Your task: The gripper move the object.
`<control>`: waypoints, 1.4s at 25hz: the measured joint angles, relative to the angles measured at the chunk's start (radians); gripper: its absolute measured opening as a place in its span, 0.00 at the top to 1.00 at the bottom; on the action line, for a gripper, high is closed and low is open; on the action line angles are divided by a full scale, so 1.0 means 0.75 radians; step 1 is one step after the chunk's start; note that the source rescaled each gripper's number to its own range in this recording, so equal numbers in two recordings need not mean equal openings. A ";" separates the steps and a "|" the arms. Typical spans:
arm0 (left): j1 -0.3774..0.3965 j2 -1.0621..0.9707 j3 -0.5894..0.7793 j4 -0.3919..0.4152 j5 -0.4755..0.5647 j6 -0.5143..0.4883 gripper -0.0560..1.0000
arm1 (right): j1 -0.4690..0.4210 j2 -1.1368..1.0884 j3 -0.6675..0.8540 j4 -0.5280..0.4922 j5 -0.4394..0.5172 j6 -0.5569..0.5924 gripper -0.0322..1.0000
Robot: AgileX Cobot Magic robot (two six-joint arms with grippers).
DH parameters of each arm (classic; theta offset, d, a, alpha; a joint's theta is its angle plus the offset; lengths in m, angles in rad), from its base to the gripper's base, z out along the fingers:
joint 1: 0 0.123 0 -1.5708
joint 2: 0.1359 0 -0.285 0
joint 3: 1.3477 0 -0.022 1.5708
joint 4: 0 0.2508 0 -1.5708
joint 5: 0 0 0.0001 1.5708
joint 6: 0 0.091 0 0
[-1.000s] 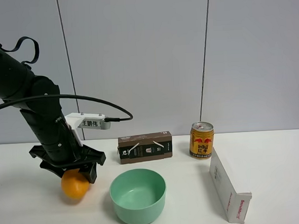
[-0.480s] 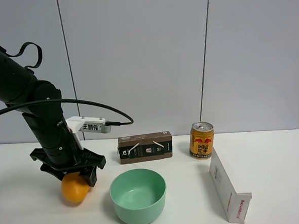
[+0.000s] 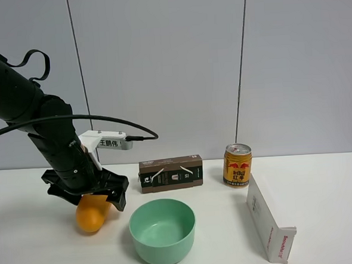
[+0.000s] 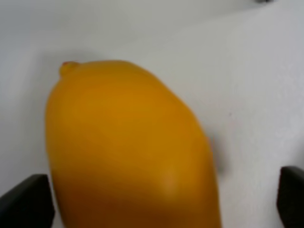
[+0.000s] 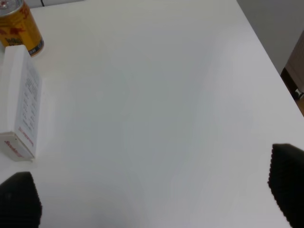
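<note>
The orange-yellow mango-like fruit [image 3: 91, 215] lies on the white table [image 3: 28, 255], left of the green bowl [image 3: 163, 230]. My left gripper [image 3: 87, 201], a black claw on the dark arm with a white tag [image 3: 107, 142], sits straight over the fruit with its fingers spread on either side. In the left wrist view the fruit [image 4: 128, 147] fills the space between the fingertips [image 4: 23, 204]; a gap shows on one side. My right gripper [image 5: 152, 204] is open over bare table and holds nothing. It is out of the exterior view.
A brown carton [image 3: 171, 173] lies behind the bowl. A gold-and-red can [image 3: 237, 165] stands at the back right, and shows in the right wrist view [image 5: 19, 26]. A white box [image 3: 266, 219] lies at the right, also in the right wrist view [image 5: 19, 114].
My left arm and claw have shifted a little to the right, toward the bowl. The fruit beneath sits slightly further right and looks more tilted.
</note>
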 joint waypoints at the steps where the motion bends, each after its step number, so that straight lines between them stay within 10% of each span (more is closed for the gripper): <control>1: 0.000 0.000 0.000 0.001 0.001 -0.002 0.04 | 0.000 0.000 0.000 0.000 0.000 0.000 0.00; 15: 0.024 -0.238 0.000 0.000 0.097 -0.007 0.01 | 0.000 0.000 0.000 0.000 0.000 0.000 0.00; 35: 0.581 -0.884 0.063 0.032 0.379 0.105 0.01 | 0.000 0.000 0.000 0.000 0.000 0.000 0.00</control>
